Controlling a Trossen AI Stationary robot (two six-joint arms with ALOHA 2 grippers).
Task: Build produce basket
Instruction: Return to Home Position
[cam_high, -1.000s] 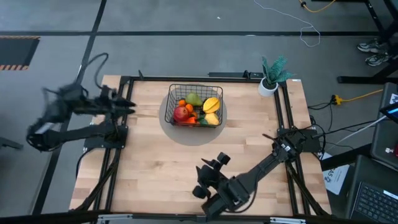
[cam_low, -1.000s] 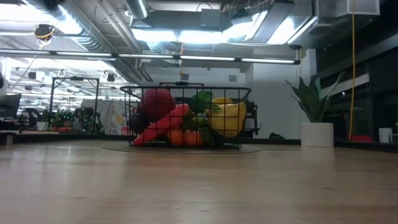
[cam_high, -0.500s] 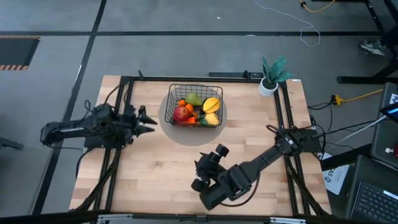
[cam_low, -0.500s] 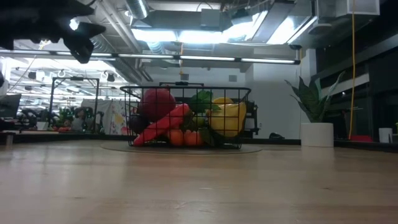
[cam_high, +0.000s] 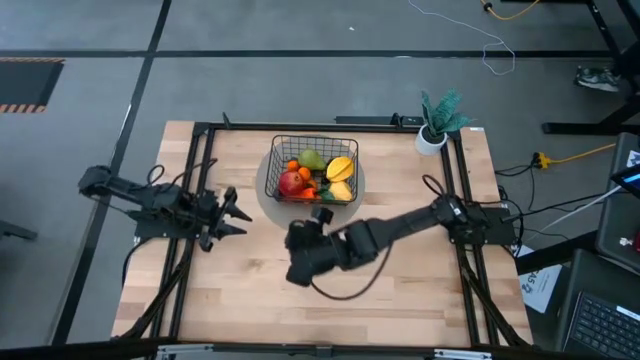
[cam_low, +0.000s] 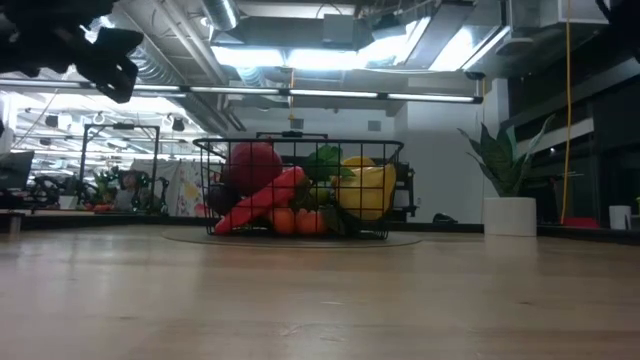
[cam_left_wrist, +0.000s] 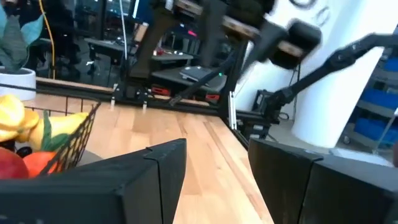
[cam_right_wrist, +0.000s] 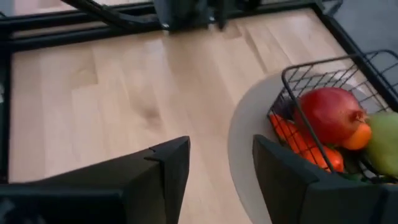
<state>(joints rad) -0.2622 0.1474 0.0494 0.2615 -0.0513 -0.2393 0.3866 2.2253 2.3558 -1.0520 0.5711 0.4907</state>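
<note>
R claw (cam_high: 297, 258) swung up near basket (cam_high: 274, 160), spread; L claw (cam_high: 238, 212) swung down, spread. Wood surface (cam_high: 250, 290); lit workshop room (cam_low: 440, 130) behind.

Bright, even overhead lighting; harsh glare in the low view.
Ceiling strips (cam_low: 280, 58) burn out white in the low view. The worktop (cam_high: 300, 310) is evenly lit, with soft shadows. In the left wrist view the background is smeared and the fingers (cam_left_wrist: 155, 180) are dark and out of focus.

No readable text, no labels (any view)
</note>
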